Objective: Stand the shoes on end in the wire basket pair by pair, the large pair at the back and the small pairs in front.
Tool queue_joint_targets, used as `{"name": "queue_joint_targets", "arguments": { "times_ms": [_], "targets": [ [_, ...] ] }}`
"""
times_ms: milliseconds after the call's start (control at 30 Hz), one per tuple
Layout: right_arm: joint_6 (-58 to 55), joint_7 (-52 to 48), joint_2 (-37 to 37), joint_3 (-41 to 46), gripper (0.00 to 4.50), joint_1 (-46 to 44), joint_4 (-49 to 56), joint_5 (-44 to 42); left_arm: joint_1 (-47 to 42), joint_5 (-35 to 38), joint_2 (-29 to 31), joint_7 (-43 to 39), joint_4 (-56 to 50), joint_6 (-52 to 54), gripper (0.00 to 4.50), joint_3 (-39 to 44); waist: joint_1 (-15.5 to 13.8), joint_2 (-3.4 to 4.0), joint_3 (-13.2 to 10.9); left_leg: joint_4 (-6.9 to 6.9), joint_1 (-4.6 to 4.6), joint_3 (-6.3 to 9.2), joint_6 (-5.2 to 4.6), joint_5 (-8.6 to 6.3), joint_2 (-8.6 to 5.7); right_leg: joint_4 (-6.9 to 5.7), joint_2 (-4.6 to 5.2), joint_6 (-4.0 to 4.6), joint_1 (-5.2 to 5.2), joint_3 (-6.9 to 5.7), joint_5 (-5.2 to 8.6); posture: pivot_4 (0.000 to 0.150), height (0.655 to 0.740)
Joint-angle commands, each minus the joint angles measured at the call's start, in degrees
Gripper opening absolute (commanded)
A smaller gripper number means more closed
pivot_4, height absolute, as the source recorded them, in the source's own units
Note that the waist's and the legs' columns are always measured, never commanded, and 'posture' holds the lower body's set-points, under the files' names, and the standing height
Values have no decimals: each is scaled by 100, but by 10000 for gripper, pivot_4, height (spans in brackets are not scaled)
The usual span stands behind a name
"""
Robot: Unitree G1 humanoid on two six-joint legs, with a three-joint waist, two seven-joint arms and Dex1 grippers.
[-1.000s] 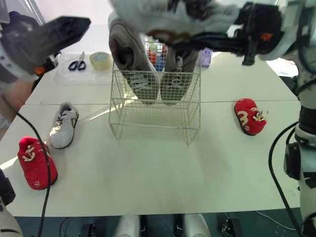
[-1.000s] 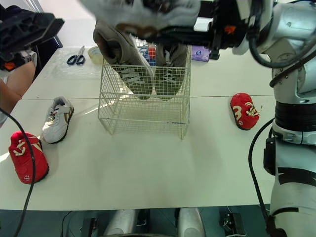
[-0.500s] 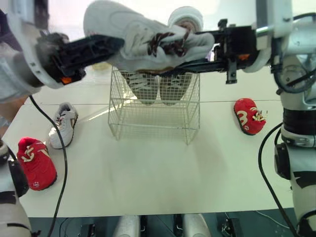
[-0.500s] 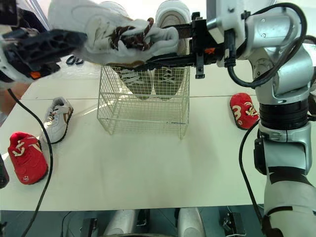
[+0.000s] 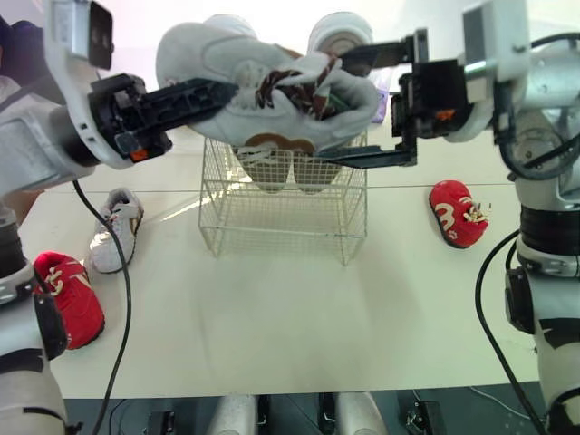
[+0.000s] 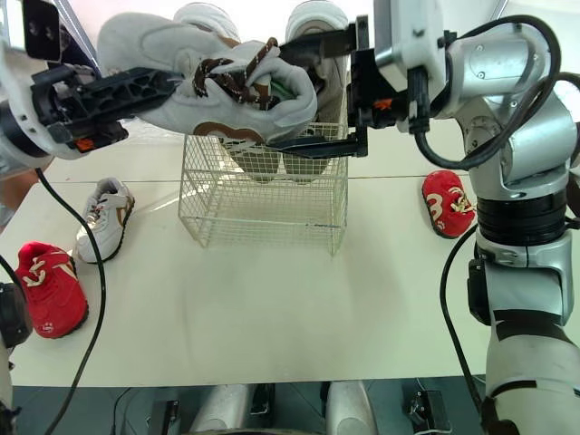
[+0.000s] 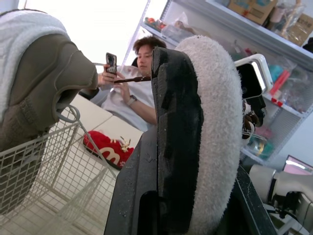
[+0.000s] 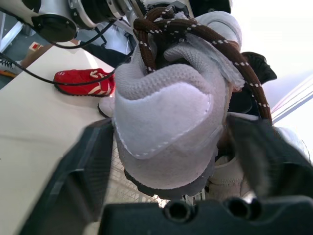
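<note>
Holding the white shoe (image 5: 210, 56) level over the wire basket (image 5: 281, 217), toe pointing left, my left gripper (image 5: 217, 91) pinching it, right gripper (image 5: 331, 106) jaws standing spread.

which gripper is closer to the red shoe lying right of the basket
Right. The right gripper is raised near the wire basket's right edge, on the red shoe's side; the left gripper is raised off its left edge, farther away.

Strong daylight is admitted from beyond the left gripper (image 5: 228, 91) and the right gripper (image 5: 337, 109), and the background there is washed out to white. The white sneaker (image 5: 263, 86) between them is backlit. The table (image 5: 272, 317) is evenly lit, with only soft shadows cast.
</note>
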State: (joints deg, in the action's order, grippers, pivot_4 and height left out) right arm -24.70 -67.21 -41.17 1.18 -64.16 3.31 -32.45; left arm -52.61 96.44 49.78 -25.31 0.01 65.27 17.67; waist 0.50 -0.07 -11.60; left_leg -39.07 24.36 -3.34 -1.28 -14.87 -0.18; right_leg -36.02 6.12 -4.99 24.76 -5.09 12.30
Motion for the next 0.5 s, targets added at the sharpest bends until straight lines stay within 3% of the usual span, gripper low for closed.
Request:
{"name": "queue_joint_targets", "arguments": {
  "times_ms": [33, 133, 200, 367, 500],
  "targets": [
    [-1336, 1540, 387, 1346, 44033, 440, 54, -1355, 189, 141, -272, 438, -494, -813, 3139, 807, -2, -12, 6, 1, 0, 2, 2, 1, 0, 0, 6, 1, -1, 3, -1, 1500, 7400],
    [-2018, 3444, 1574, 2306, 44033, 1247, 492, -3352, 442, -57, -924, 851, -1167, -1617, 3139, 1097, 4, -27, 15, 7, -7, 9, 6, 2, 0, 1, 25, 3, -10, -4, -2, 1500, 7400],
    [-2004, 4256, 2411, 2236, 44033, 1854, 968, -3884, 467, -422, -1517, 1081, -1445, -2219, 3139, 1051, 4, -23, 15, 13, -11, 9, 11, 4, -1, 4, 32, 7, -13, -5, -5, 1500, 7400],
    [-1375, 5511, 4263, 1525, 44033, 1940, 1690, -4321, 551, -1038, -2488, 1183, -1791, -2825, 3139, 536, 25, -12, 10, 16, -4, -2, 13, 7, -8, -10, 24, 12, 6, 1, -10, 1500, 7400],
    [-1014, 5709, 4596, 1168, 44033, 1687, 1734, -3888, 624, -1264, -2877, 1156, -1827, -2983, 3139, 273, 9, -18, 13, 11, 0, 0, -28, -14, -4, -10, -7, 11, 7, 4, -10, 1500, 7400]
  ]
}}
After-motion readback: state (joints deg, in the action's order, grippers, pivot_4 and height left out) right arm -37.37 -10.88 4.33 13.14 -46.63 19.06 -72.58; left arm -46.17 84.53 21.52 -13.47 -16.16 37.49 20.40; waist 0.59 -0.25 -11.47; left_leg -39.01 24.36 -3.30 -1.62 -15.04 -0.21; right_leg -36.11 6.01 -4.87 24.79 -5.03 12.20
